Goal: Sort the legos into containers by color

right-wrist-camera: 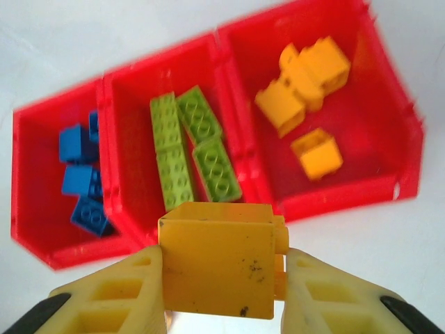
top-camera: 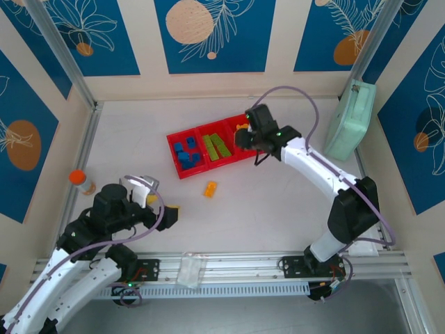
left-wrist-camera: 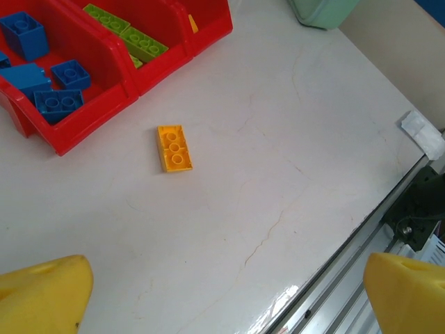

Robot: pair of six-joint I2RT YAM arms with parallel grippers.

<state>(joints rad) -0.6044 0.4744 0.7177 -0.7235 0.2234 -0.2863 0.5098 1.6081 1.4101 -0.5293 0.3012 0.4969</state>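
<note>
A yellow-orange brick [right-wrist-camera: 217,259] sits closest to the right wrist camera, clamped by its side faces between the two yellow fingers [right-wrist-camera: 118,292] of the right gripper [right-wrist-camera: 222,278], studs pointing toward one finger. Beyond it lies the red tray [right-wrist-camera: 334,195] of three joined containers. The blue bricks [right-wrist-camera: 80,181] are in the left bin, the lime green bricks [right-wrist-camera: 188,153] lie lengthwise in the middle bin, and a few yellow-orange bricks [right-wrist-camera: 302,87] are heaped in the right bin. From the top camera the right gripper hangs over the right end of the tray, so the held brick is off the bench [left-wrist-camera: 292,139]. A loose brick [left-wrist-camera: 174,147], also yellow-orange and long, lies flat and upside down on the bench just in front of the tray, apart from it. The left gripper [left-wrist-camera: 222,292] hovers near the front left of the bench with its fingers spread wide and nothing between them, well short of the loose brick. An orange-capped bottle [top-camera: 81,181] stands by the left wall, and a mint-green case [top-camera: 350,122] leans at the far right.
</note>
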